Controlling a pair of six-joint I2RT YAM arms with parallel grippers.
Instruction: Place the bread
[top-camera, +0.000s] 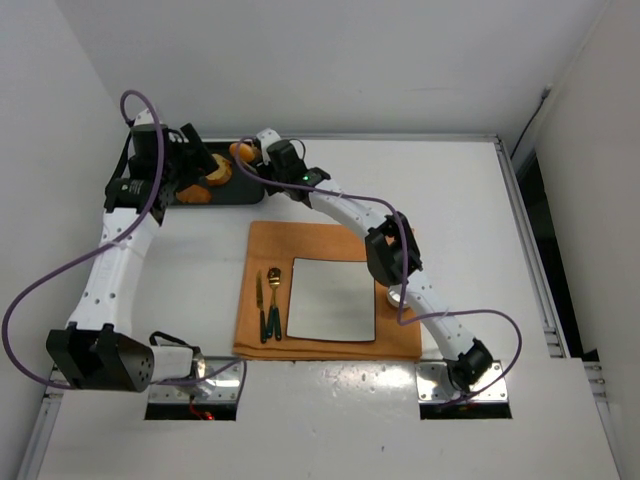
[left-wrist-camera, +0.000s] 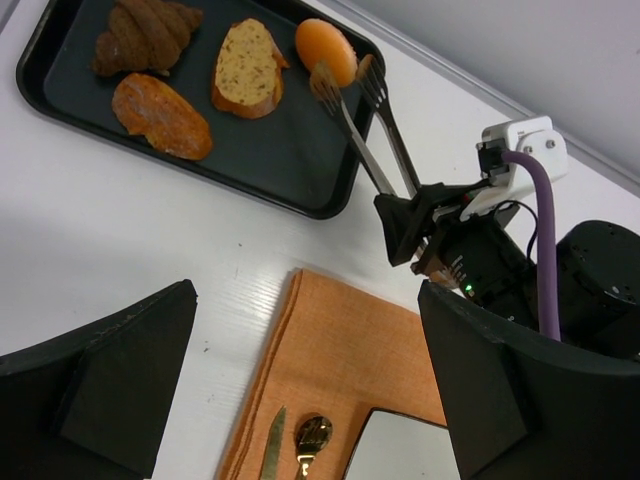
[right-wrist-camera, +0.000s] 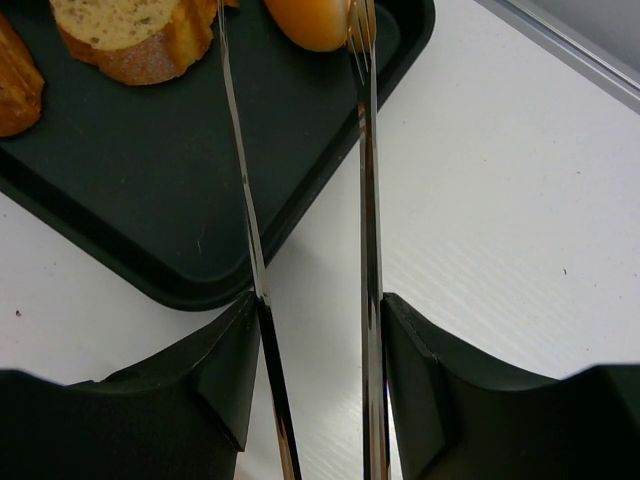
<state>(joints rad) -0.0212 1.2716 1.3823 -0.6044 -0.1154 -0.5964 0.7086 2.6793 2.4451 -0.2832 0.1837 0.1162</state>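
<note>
While the right tool (right-wrist-camera: 318, 325) is clamping tongs (right-wrist-camera: 366, 230), half closed, their tips are flanking the bread (left-wrist-camera: 323, 47) on the tray (left-wrist-camera: 290, 170) (left tool (left-wrist-camera: 310, 375) is hanging open, empty).

The white left arm (top-camera: 118, 250) is arching to the left end of the black rectangular tray (left-wrist-camera: 280, 160), the left end effector (left-wrist-camera: 305, 310) hanging with fingers spread wide. The white right arm (top-camera: 350, 215) is stretching to that tray's right end, the right end effector (right-wrist-camera: 320, 310) clamping slim metal tongs (right-wrist-camera: 368, 200).

Golden-orange bread (left-wrist-camera: 324, 48), black tray (left-wrist-camera: 300, 150), silver tongs (right-wrist-camera: 366, 200), orange mat (left-wrist-camera: 340, 350).
</note>
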